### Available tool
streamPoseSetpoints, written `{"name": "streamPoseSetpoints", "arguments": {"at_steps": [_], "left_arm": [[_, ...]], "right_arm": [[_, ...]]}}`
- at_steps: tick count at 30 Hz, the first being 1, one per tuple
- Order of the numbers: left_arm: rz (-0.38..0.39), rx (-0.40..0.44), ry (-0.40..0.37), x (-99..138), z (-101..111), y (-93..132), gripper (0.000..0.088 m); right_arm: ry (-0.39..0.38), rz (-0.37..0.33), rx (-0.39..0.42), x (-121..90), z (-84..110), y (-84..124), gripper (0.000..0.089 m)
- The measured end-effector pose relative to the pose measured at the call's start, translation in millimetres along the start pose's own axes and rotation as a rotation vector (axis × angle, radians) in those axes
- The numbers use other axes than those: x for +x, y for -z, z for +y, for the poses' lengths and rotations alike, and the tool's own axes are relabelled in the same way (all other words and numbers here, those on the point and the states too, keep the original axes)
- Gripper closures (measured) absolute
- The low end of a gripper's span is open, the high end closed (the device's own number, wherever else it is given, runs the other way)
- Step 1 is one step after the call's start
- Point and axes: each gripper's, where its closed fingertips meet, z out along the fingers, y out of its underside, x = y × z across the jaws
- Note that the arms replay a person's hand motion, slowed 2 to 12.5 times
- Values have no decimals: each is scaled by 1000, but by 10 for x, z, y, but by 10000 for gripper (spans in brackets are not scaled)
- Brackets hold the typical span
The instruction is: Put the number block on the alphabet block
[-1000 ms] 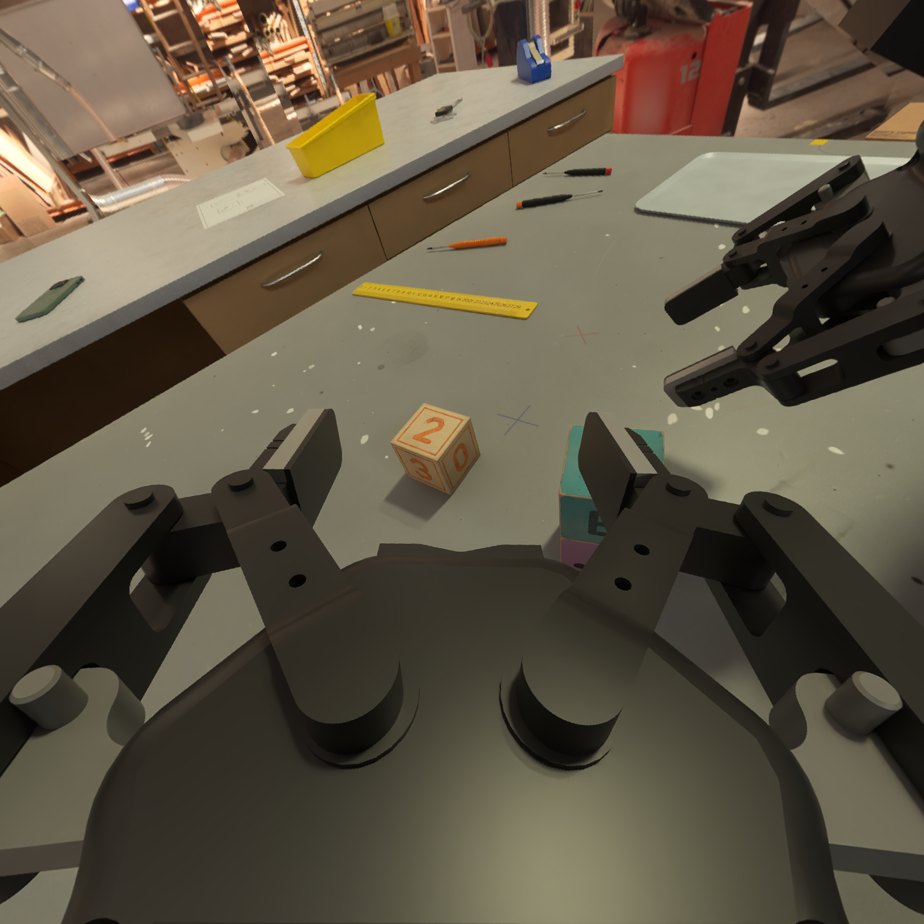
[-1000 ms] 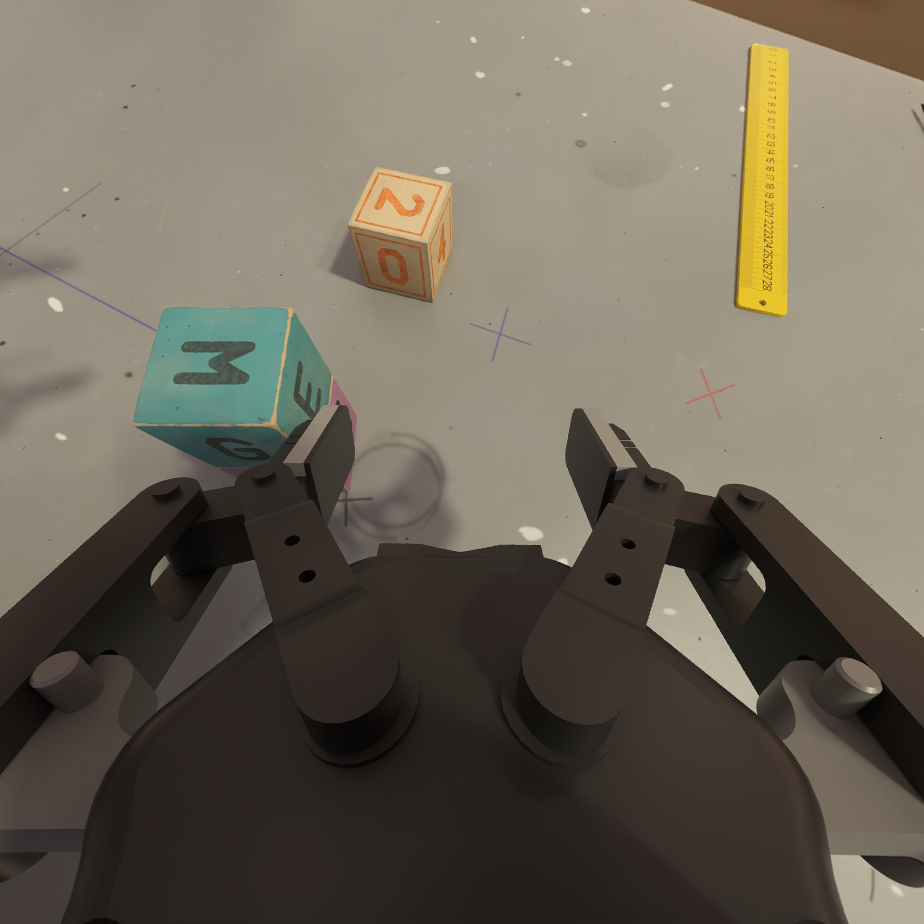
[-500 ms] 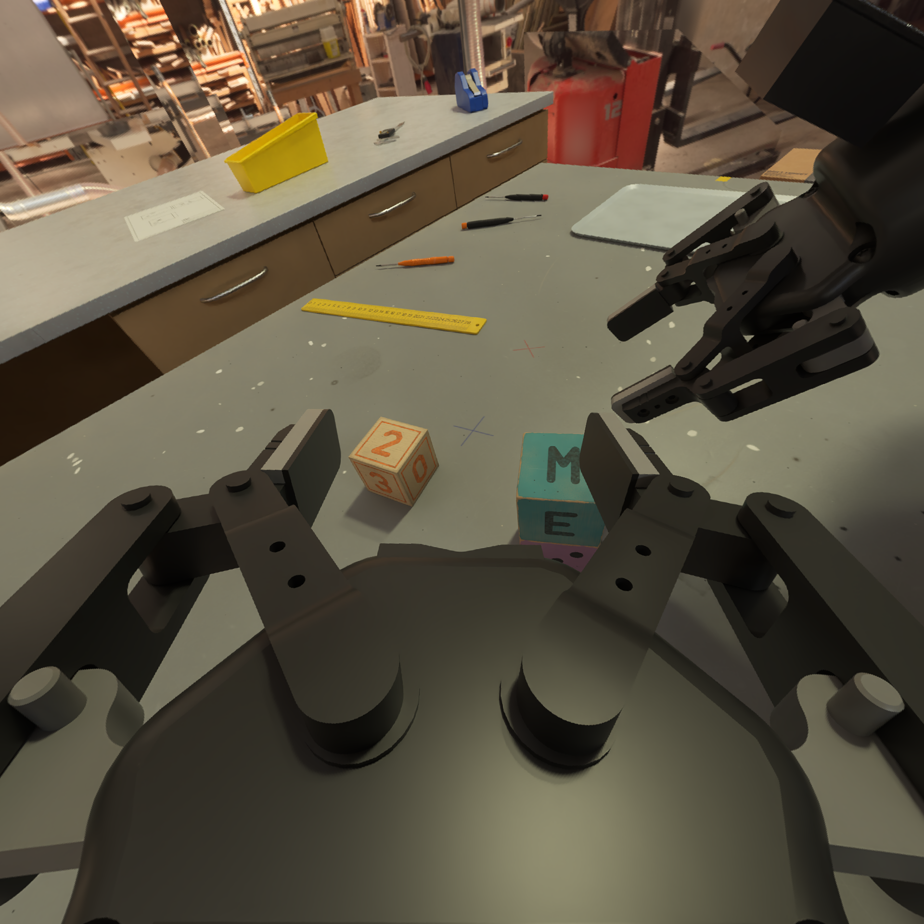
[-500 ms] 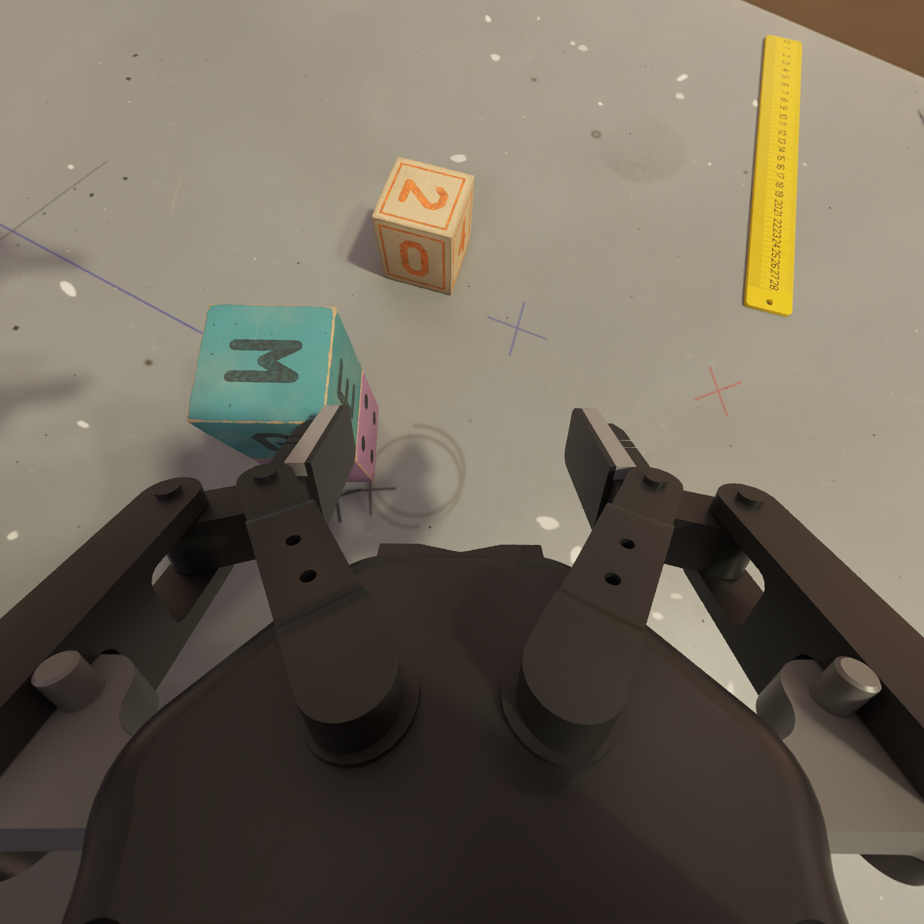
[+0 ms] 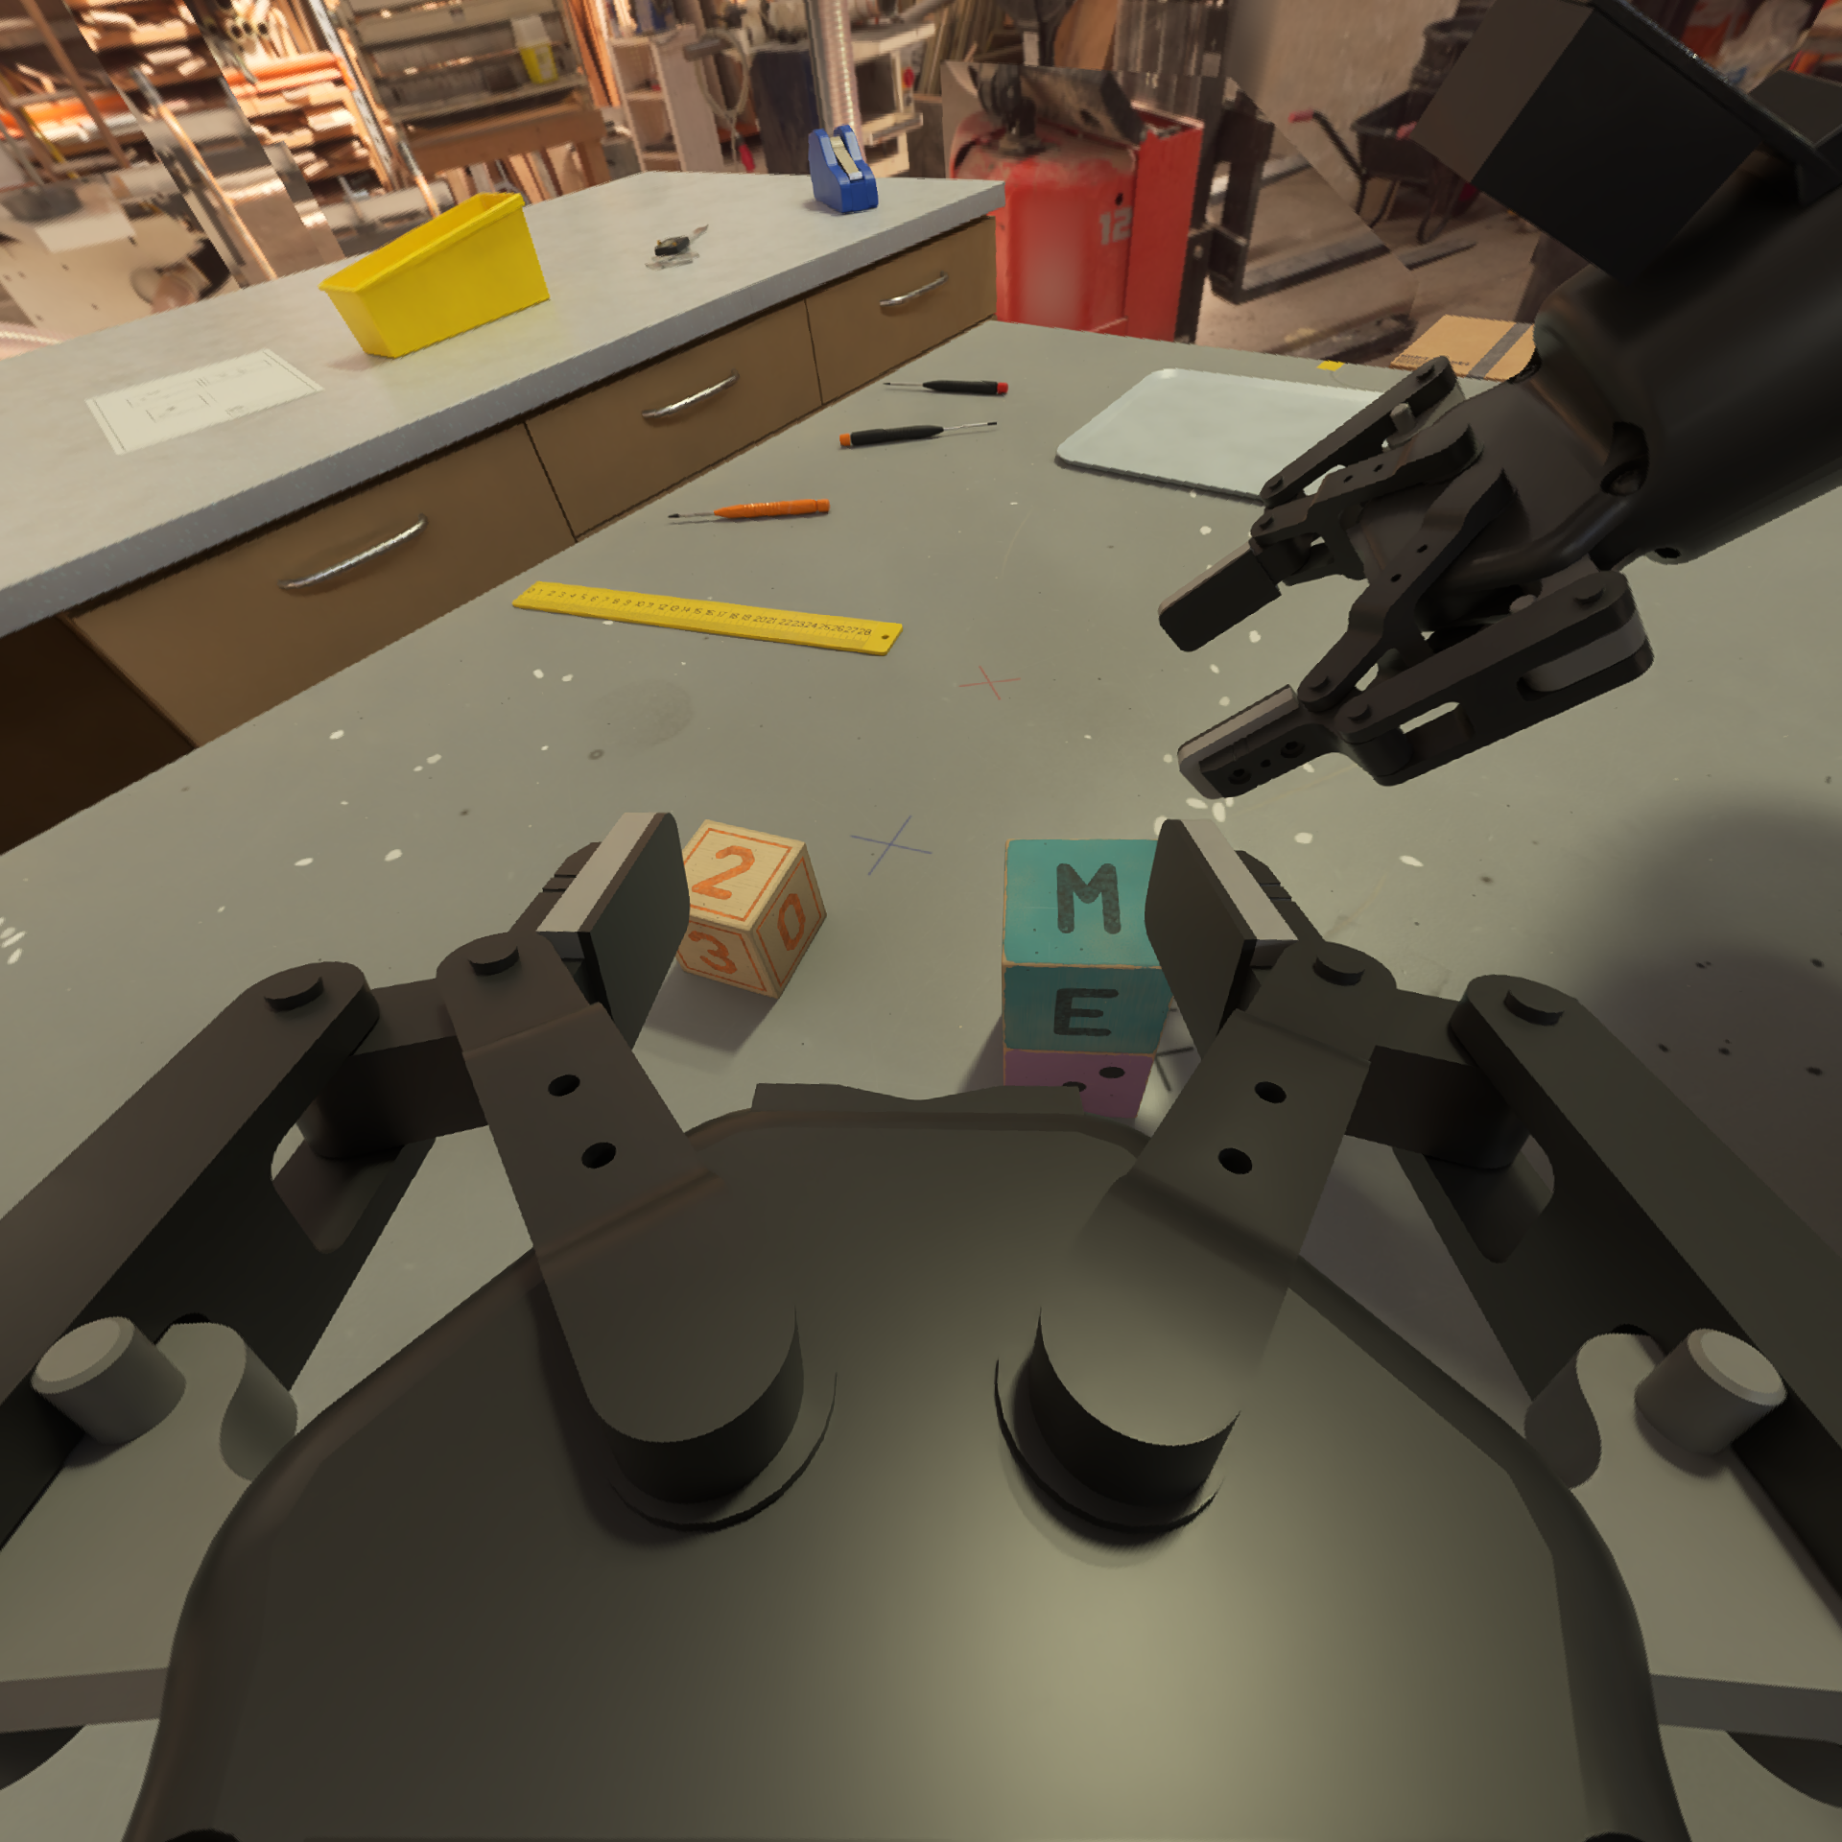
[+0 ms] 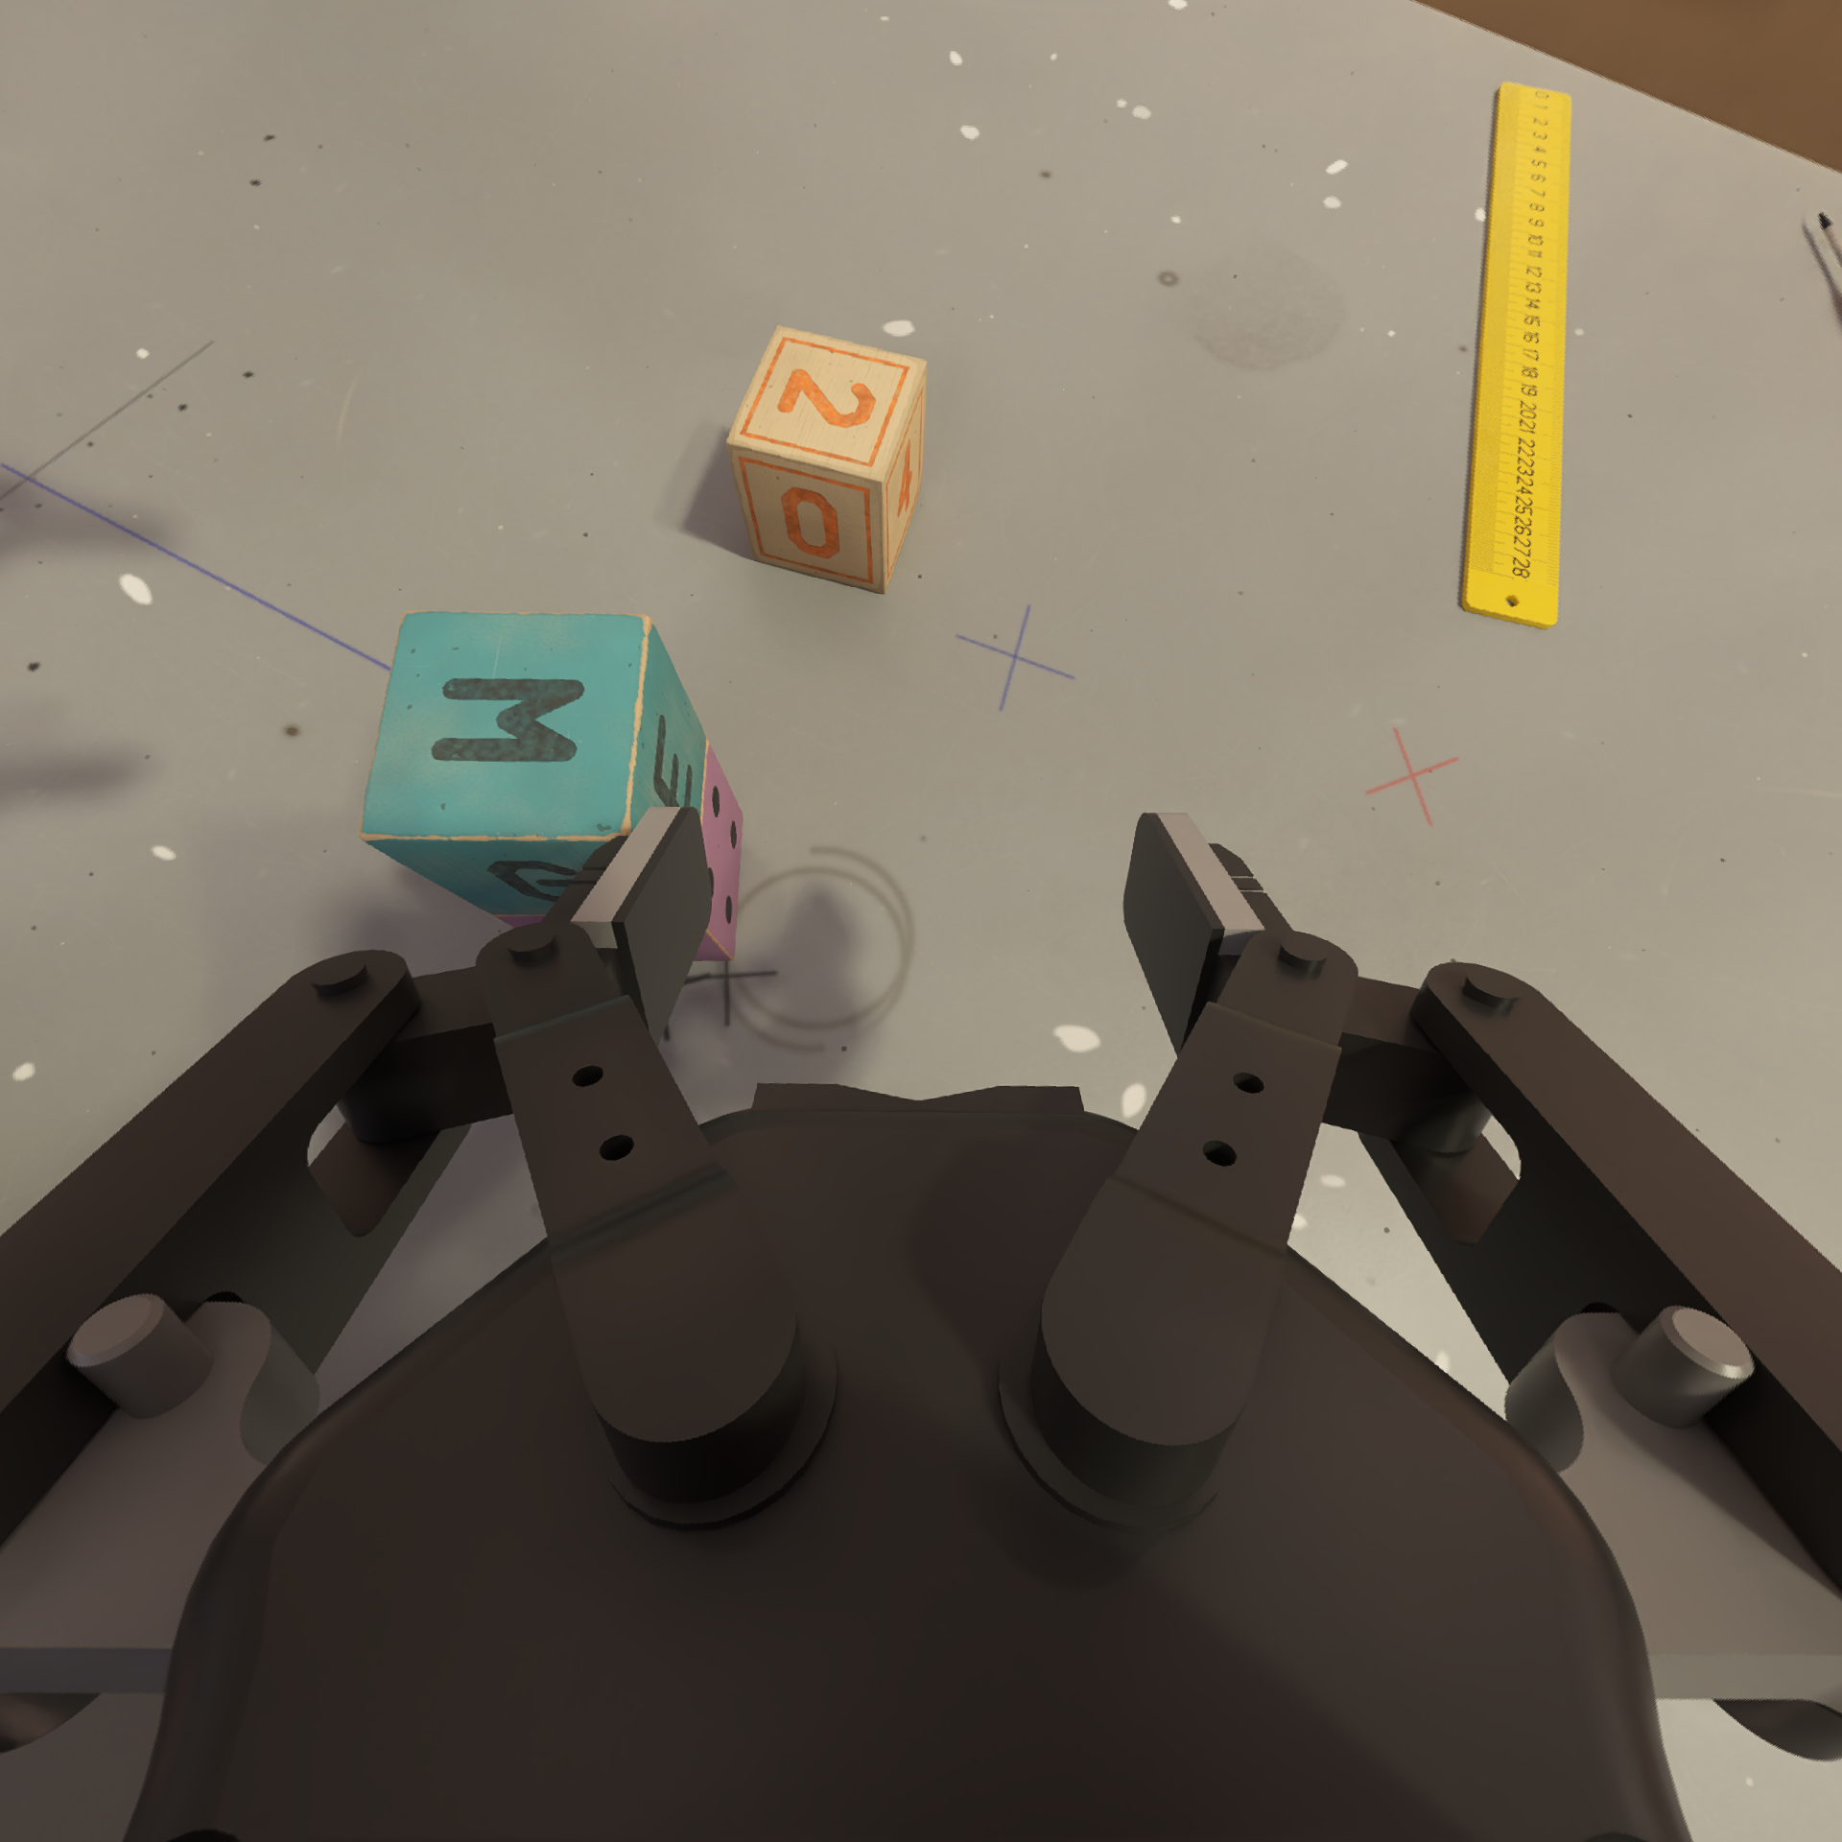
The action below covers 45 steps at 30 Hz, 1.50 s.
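Note:
A small pale wooden number block (image 5: 750,905) with orange figures stands on the grey table; it also shows in the right wrist view (image 6: 829,457). To its right a teal alphabet block (image 5: 1081,947) sits on top of a pink dotted block (image 5: 1079,1081); the teal block (image 6: 513,738) and the pink block (image 6: 723,857) also show in the right wrist view. My left gripper (image 5: 912,897) is open and empty, above the table in front of both. My right gripper (image 6: 912,897) is open and empty; it also shows in the left wrist view (image 5: 1211,688), hovering beyond the stack.
A yellow ruler (image 5: 706,618) lies behind the blocks, also in the right wrist view (image 6: 1517,349). Farther back lie screwdrivers (image 5: 758,510) and a white tray (image 5: 1211,429). A counter with a yellow bin (image 5: 439,274) runs along the table's left.
The left gripper has drawn back and swung, so both blocks slid left in its view. The right gripper has moved a little, and the blocks sit slightly farther right in its view.

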Motion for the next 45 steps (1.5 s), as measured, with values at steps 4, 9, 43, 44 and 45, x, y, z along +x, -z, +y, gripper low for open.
{"name": "streamPoseSetpoints", "arguments": {"at_steps": [4,9,43,44,45], "left_arm": [[11,-1,24,-63,32,5,94],[13,7,49,-187,78,7,137],[45,-73,94,-688,762,-210,226],[44,-73,87,-691,776,-221,226],[43,-73,79,-693,789,-234,226]], "right_arm": [[-5,0,-5,28,23,6,162],[-10,0,-11,61,51,13,162],[6,14,-51,217,177,14,175],[5,13,-51,219,179,13,175],[5,12,-51,220,181,13,175]]}}
